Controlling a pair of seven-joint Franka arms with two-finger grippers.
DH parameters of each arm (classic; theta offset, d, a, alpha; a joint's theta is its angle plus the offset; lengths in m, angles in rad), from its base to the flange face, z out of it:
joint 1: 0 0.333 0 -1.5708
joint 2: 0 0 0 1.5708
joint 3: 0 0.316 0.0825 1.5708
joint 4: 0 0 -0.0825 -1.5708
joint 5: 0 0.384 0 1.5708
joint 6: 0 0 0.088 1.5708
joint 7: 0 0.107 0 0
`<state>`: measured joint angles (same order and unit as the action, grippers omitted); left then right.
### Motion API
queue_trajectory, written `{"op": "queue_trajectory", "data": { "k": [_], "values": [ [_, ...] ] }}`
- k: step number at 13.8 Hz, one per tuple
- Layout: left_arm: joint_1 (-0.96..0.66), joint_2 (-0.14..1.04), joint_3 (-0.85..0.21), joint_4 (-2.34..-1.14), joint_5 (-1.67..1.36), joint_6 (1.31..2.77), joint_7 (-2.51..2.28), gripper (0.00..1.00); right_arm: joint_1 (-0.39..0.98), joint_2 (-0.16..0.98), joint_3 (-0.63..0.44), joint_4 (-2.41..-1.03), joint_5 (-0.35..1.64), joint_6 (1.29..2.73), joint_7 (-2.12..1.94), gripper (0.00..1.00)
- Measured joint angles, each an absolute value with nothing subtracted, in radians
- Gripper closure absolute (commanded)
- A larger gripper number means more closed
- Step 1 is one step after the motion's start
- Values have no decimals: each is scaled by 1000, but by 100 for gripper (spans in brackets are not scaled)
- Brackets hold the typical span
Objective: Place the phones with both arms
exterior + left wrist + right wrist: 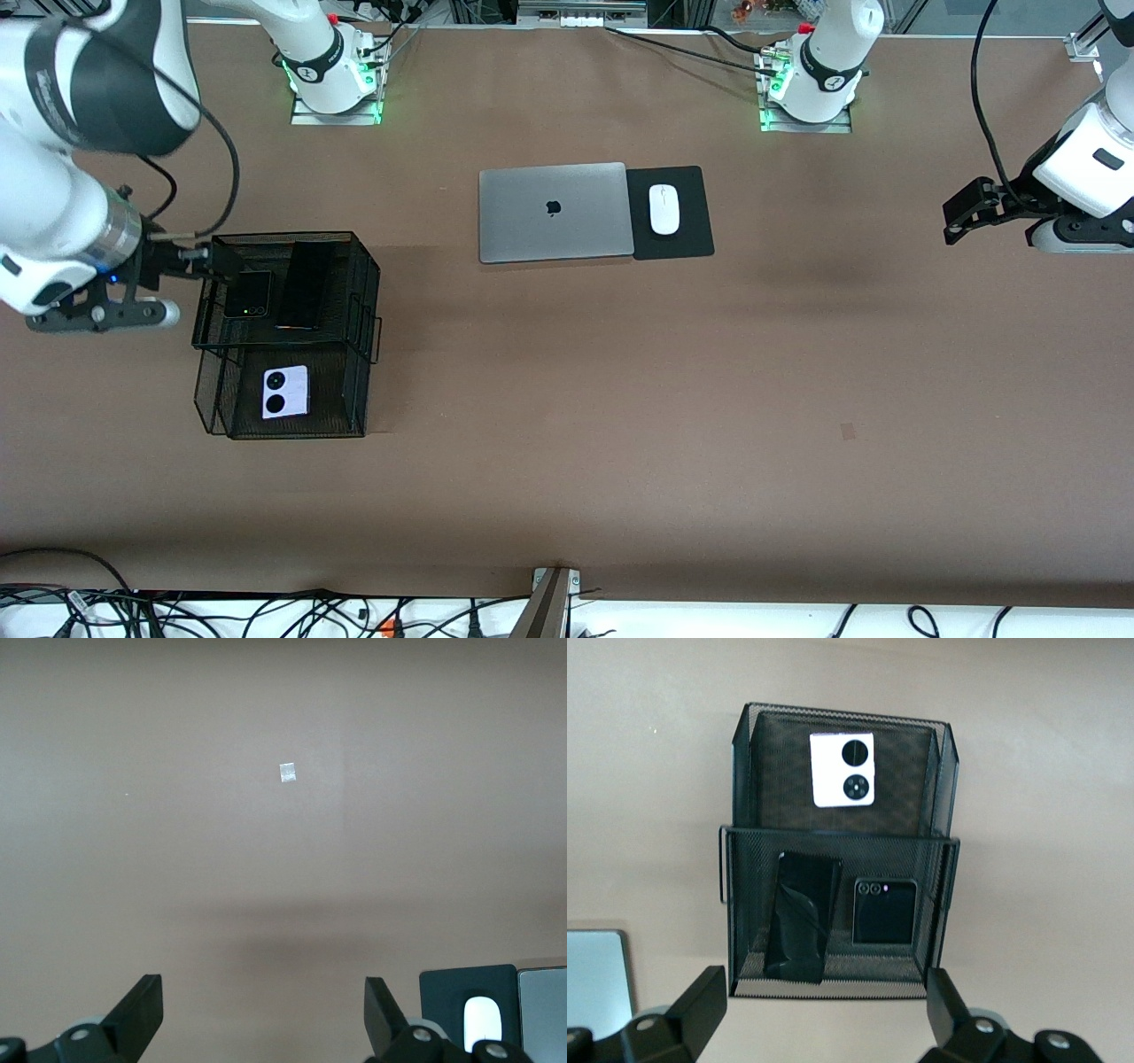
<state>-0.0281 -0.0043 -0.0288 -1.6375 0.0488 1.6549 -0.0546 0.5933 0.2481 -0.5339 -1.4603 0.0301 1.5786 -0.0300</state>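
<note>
Front view: all three phones lie in the mesh rack (368, 292) — black flip phone (247, 293) and slab phone (305, 283) on top, lilac-white flip phone (285, 392) below. Right gripper (190, 261) hangs beside the rack, left gripper (961, 213) over bare table (620, 425) — both spread, empty.

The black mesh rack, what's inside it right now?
The mesh rack holds three phones: the black flip phone and slim black phone on its upper shelf, the lilac-white flip phone on the lower. The lower shelf's part beneath the upper one is hidden.

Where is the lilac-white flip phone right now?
The lilac-white flip phone lies flat in the lower tier of the black mesh rack at the right arm's end of the table, nearer the front camera than the two black phones on the upper tier.
</note>
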Motion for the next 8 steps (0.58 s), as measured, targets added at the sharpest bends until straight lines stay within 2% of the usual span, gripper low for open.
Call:
{"op": "queue_trajectory", "data": {
  "k": [5, 8],
  "values": [
    [-28, -4, -29, -1636, 49, 1647, -55, 0, 215, 79, -212, -1561, -12, 1578, -8, 0],
    [-28, -3, -29, -1636, 49, 1646, -56, 0, 38, 30, -92, -1583, -12, 1566, -8, 0]
  ]
}}
